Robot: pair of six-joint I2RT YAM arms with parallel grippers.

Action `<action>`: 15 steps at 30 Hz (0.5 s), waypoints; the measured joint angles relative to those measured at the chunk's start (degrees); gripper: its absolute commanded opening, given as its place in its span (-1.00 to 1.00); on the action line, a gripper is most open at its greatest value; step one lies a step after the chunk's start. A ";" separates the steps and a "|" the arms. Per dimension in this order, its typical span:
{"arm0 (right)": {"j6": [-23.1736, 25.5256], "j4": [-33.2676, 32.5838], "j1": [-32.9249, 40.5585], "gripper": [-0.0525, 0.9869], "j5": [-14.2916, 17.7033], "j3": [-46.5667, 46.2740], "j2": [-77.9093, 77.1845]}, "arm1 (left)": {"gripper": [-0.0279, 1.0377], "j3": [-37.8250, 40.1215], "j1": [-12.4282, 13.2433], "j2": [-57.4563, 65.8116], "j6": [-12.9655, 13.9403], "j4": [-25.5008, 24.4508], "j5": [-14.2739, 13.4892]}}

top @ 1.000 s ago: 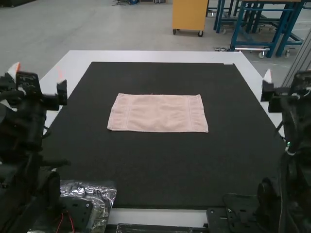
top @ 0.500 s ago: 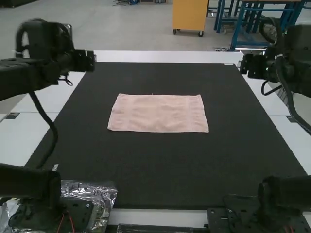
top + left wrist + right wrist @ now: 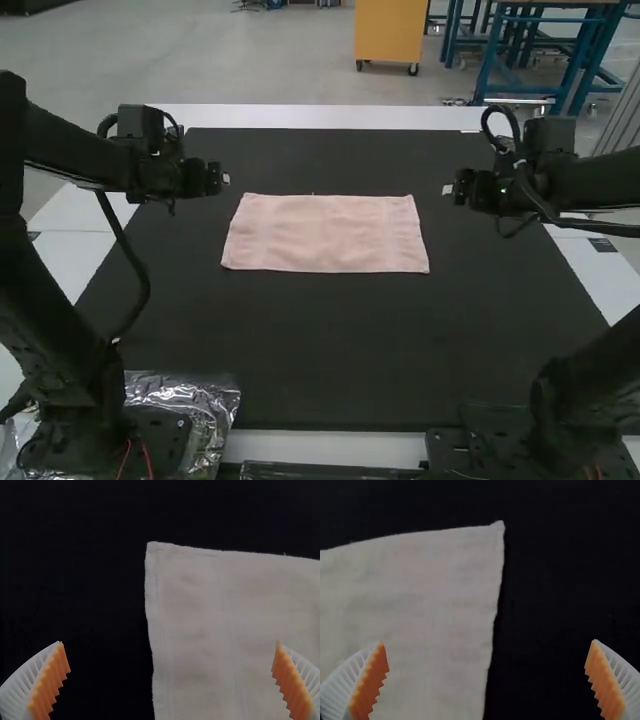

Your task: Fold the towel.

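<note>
The pink towel [image 3: 325, 233] lies spread flat and roughly rectangular on the black mat. My left gripper [image 3: 222, 179] is held beside the towel's far left corner, and my right gripper [image 3: 449, 190] beside its far right corner. In the left wrist view, my left gripper [image 3: 170, 672] stands wide open over the side edge of the towel [image 3: 200, 630]. In the right wrist view, my right gripper [image 3: 486, 672] is also wide open, over the other side edge of the towel [image 3: 420, 605]. Neither holds cloth.
The black mat [image 3: 330, 350] covers most of the white table [image 3: 330, 116]. Crumpled clear plastic [image 3: 212, 405] lies by the left arm's base at the near edge.
Both arms have swung in from the sides of the table, bringing their grippers inward to the towel's far corners. The towel has stayed in place.
</note>
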 measured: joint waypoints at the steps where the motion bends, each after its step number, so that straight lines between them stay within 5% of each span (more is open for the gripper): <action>1: 0.09 0.66 1.16 0.85 0.04 0.20 0.79 | 0.85 0.00 -0.02 1.46 0.13 0.70 0.24; 15: 1.25 11.41 8.76 0.85 2.89 7.89 22.45 | 0.84 5.29 -0.04 17.29 5.49 8.94 -0.26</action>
